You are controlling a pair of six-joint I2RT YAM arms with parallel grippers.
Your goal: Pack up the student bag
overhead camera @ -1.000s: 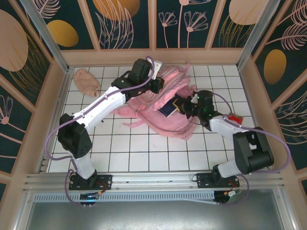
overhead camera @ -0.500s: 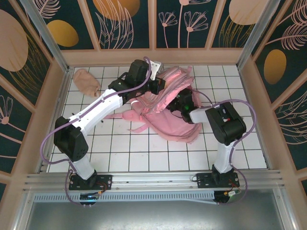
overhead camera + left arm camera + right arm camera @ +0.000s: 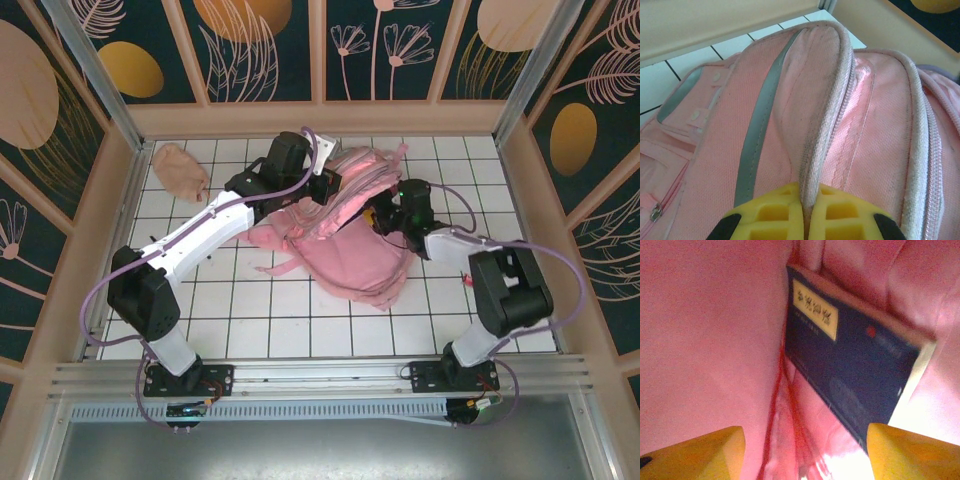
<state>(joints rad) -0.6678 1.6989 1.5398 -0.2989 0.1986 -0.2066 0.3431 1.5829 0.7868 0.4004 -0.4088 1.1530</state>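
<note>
White tiled table (image 3: 250, 320): carries everything; low walls all round.

Student bag (image 3: 350, 250): slumped just above centre of the top view, mouth toward upper right, straps trailing to lower left. Soft pink fabric throughout; sags and folds wherever unsupported. Judged light, with no stiffness of its own, so unlikely to keep its mouth open unaided. Best taken by the zip-bound rim or a strap, where doubled seams give something firm to pinch. Plain panel cloth likely to bunch and slip.

Left gripper (image 3: 802, 202): clamped tight on a raised fold of the bag's rim, whitish zip tape (image 3: 827, 125) pressed between the yellow pads. In the top view, sits at the bag's upper left edge, holding that lip up. Grey reflective strip (image 3: 757, 125) runs up the panel just left of the pinch.

Right gripper (image 3: 805, 455): jaws wide apart, nothing between them. Reaches into the bag's mouth from the right in the top view; pink lining on all sides in the wrist view.

Dark blue book (image 3: 850, 360) with yellow label: inside the bag, upper right of the right wrist frame, tilted against the lining, its lower corner partly hidden by the right-hand finger. Stiff and flat. Judged to slide easily on the lining and to weight that side.

Peach cloth pouch (image 3: 180, 172): upper left of the table, well apart from the bag.
</note>
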